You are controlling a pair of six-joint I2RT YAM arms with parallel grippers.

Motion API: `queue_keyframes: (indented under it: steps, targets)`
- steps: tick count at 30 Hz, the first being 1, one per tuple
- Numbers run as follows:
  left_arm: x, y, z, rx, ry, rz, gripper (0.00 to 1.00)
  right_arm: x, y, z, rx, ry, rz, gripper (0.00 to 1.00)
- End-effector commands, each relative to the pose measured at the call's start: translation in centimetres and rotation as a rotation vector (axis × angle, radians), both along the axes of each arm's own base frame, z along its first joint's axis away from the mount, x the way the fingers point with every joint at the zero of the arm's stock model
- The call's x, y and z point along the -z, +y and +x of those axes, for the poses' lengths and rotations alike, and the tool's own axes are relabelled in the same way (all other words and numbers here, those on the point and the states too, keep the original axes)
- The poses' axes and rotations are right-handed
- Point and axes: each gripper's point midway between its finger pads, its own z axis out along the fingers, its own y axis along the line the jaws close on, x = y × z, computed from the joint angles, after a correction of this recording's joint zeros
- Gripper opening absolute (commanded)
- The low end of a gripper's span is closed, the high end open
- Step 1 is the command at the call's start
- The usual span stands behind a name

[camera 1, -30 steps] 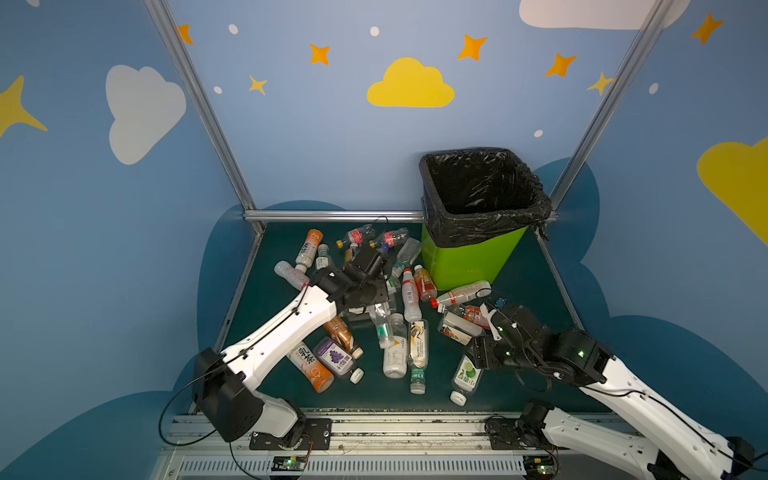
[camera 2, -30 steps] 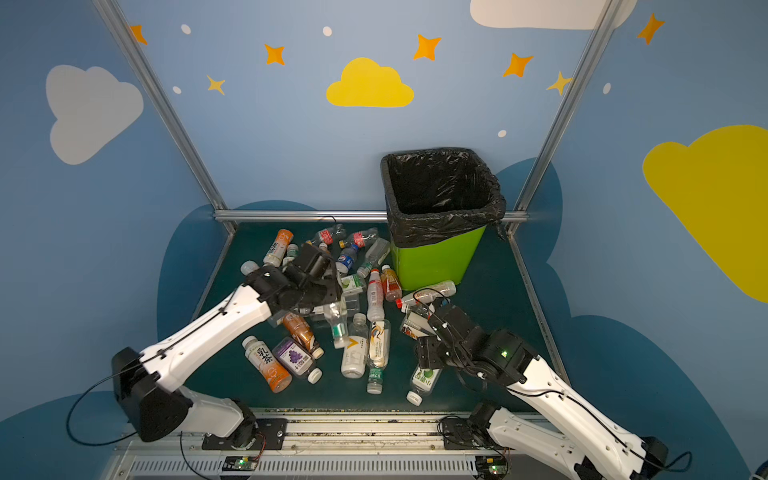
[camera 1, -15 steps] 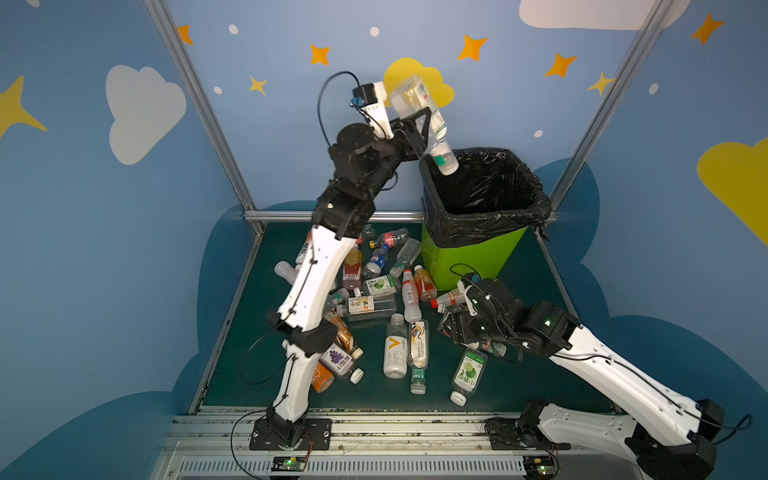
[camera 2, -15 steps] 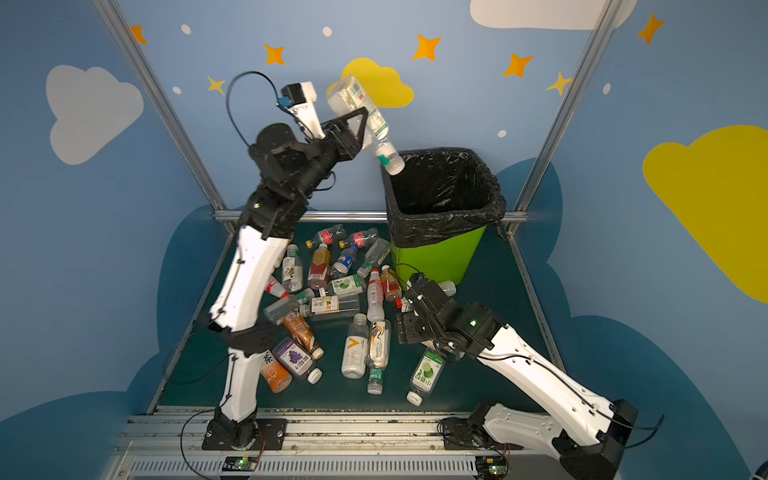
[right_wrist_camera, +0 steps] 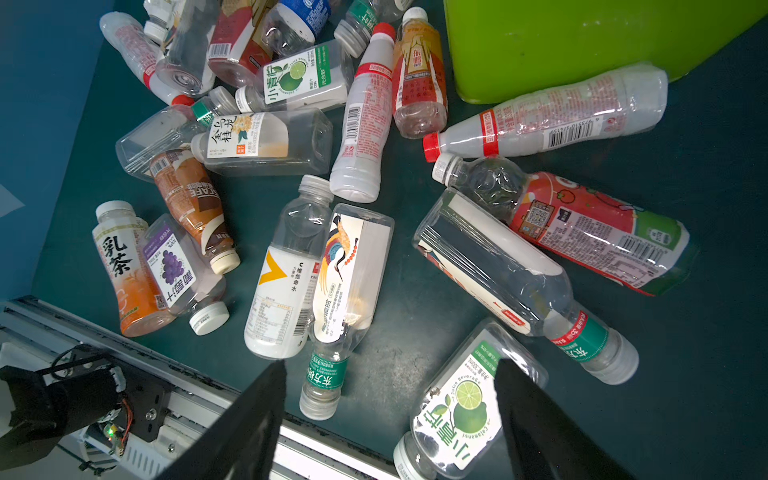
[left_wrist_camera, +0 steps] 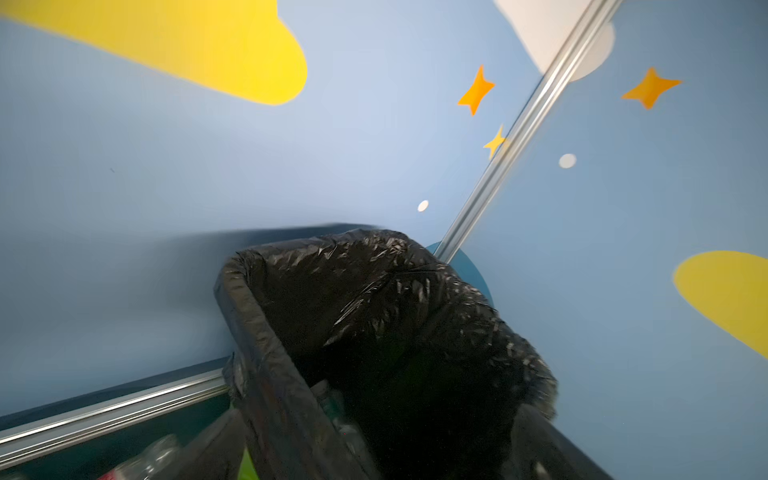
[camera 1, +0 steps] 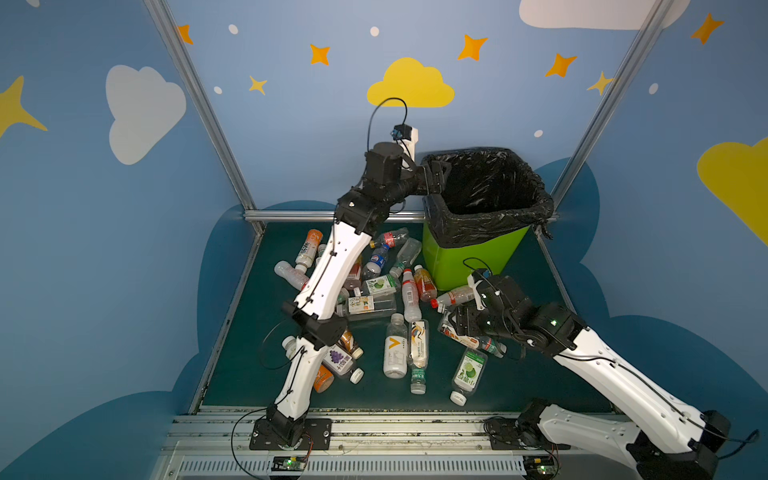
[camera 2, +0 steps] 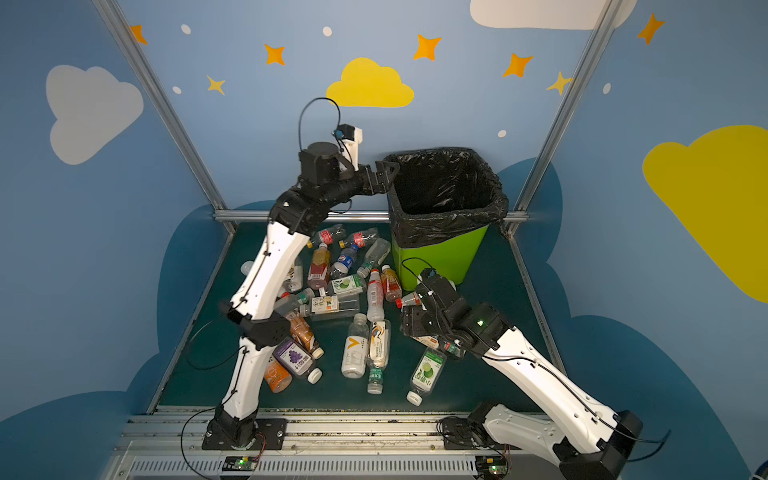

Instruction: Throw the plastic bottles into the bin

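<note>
Many plastic bottles (camera 1: 395,349) (camera 2: 357,345) lie scattered on the dark green floor left of and in front of the bin (camera 1: 469,257) (camera 2: 440,257), a lime-green tub with a black bag over its rim. My left gripper (camera 1: 436,176) (camera 2: 384,174) is raised at the bin's left rim, open and empty; in the left wrist view its gripper (left_wrist_camera: 378,436) straddles the bag's rim (left_wrist_camera: 266,332), with a blurred bottle (left_wrist_camera: 332,407) inside. My right gripper (camera 1: 457,324) (camera 2: 409,322) (right_wrist_camera: 390,374) hovers open above a lime-label bottle (right_wrist_camera: 461,407) and a clear square bottle (right_wrist_camera: 498,266), holding nothing.
Blue walls with metal posts (camera 1: 199,104) close in the floor on three sides. An aluminium rail (camera 1: 374,428) with both arm bases runs along the front edge. The bin stands in the back right corner, a red-capped bottle (right_wrist_camera: 548,116) lying against its base.
My left arm swung up from the pile with a clear bottle, reached the bin's rim and opened; the bottle has left its jaws. My right gripper shifted back and left over the bottles.
</note>
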Motion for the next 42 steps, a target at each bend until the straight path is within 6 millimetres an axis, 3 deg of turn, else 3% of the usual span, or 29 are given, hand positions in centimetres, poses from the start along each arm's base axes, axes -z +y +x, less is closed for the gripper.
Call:
queue_keyframes:
  steps: [1, 4, 8, 12, 16, 21, 26, 31, 35, 42]
  targets:
    - [-1.3, 3.5, -3.4, -0.060, -0.029, 0.074, 1.00, 0.4, -0.3, 0.0, 0.013, 0.007, -0.001, 0.80]
    - [1.5, 8.0, -5.0, -0.197, 0.056, 0.127, 0.98, 0.5, 0.2, -0.3, -0.012, 0.027, 0.011, 0.80]
    - [9.1, 14.3, -8.0, -0.338, 0.289, 0.222, 0.95, 1.5, 1.4, -1.2, -0.073, 0.102, 0.015, 0.79]
    - [17.7, 18.1, -12.5, -0.395, 0.526, 0.296, 0.91, 3.1, 2.8, -2.3, -0.110, 0.179, -0.004, 0.79]
    - [24.2, 19.9, -16.7, -0.427, 0.708, 0.301, 0.89, 5.4, 2.9, -3.4, -0.091, 0.258, -0.052, 0.78]
    - [30.0, 19.8, -20.4, -0.396, 0.874, 0.248, 0.85, 8.5, -0.7, -5.0, 0.088, 0.350, -0.138, 0.79]
    - [33.3, 18.9, -22.2, -0.362, 0.938, 0.196, 0.85, 10.3, -5.8, -7.5, 0.300, 0.392, -0.181, 0.85]
    - [34.4, 18.4, -22.6, -0.335, 0.958, 0.198, 0.88, 11.9, -8.2, -9.6, 0.425, 0.428, -0.138, 0.87]
    - [34.3, 18.1, -22.3, -0.313, 0.944, 0.224, 0.89, 12.7, -7.8, -9.7, 0.448, 0.445, -0.103, 0.89]
    - [34.0, 17.7, -22.0, -0.281, 0.941, 0.228, 0.91, 14.0, -5.9, -8.2, 0.453, 0.444, -0.086, 0.91]
